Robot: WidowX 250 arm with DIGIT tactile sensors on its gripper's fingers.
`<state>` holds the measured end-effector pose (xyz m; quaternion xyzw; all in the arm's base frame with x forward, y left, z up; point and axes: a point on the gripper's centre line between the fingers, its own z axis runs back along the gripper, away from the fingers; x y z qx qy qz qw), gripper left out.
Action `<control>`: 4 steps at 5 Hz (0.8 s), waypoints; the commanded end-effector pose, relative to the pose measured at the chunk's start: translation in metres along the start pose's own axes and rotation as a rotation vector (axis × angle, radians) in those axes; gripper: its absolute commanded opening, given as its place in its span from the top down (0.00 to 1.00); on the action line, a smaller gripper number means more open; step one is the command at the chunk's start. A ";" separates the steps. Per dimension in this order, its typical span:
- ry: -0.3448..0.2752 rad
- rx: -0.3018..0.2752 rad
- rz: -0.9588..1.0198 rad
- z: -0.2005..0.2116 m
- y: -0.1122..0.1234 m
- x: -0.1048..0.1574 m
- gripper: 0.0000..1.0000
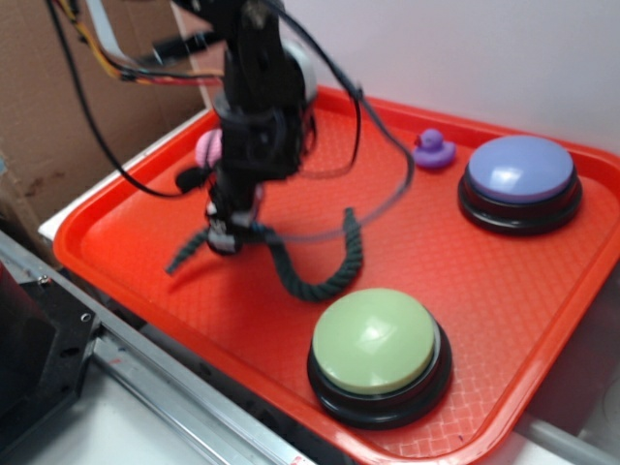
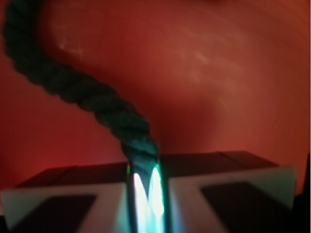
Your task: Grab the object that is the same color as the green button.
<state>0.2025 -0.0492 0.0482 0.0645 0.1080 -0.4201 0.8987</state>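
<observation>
Green rope (image 2: pixel 92 104) pinched between gripper (image 2: pixel 146 187) jaws

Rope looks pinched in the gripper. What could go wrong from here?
1. The gripper holds the rope near one end, so the long curved tail will likely hang and swing on lift, and could slip out.
2. The tail curls toward the green button; dragging sideways may snag or press it.
3. The pink ball sits right behind the arm, so a backward move could knock it.

Arm reaching down, tool (image 1: pixel 231 235) pointing downward, jaws clamped nearly together
</observation>
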 end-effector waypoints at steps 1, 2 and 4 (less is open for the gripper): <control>-0.283 -0.195 0.489 0.099 -0.031 -0.064 1.00; -0.357 -0.233 0.725 0.145 -0.045 -0.082 1.00; -0.262 -0.187 0.715 0.215 -0.039 -0.092 1.00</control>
